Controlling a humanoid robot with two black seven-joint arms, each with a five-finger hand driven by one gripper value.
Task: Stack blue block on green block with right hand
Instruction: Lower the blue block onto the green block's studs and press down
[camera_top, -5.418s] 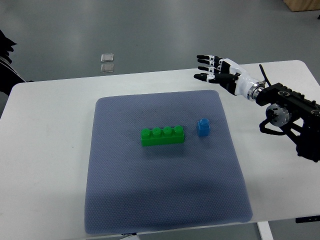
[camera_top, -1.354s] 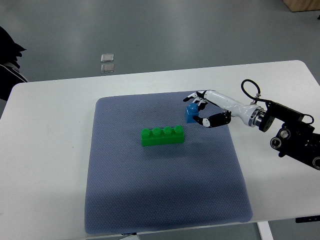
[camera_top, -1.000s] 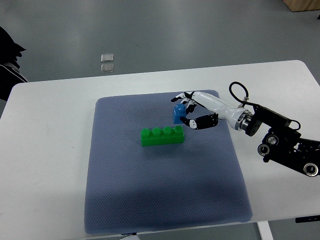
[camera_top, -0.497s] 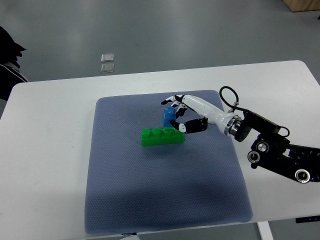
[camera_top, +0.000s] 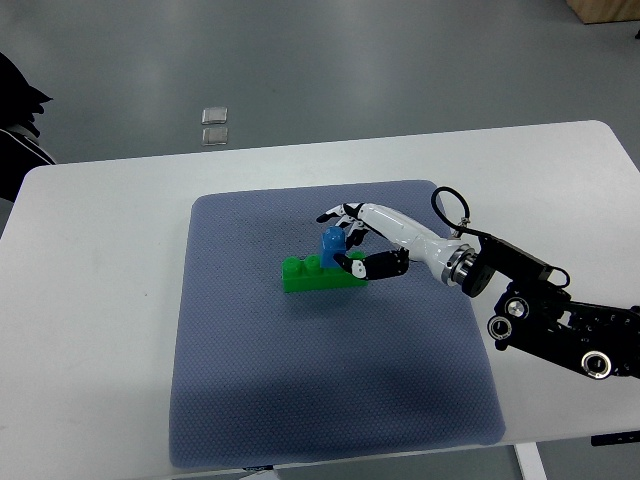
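One blue block (camera_top: 332, 247) sits pinched in the right robot hand (camera_top: 352, 240) atop the green block (camera_top: 312, 273).

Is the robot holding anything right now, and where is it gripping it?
The right hand holds the blue block by its sides, fingers behind and thumb in front.

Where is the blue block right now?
In the top view, the blue block sits near the middle of the mat, over the right half of the green block, gripped by the right hand.
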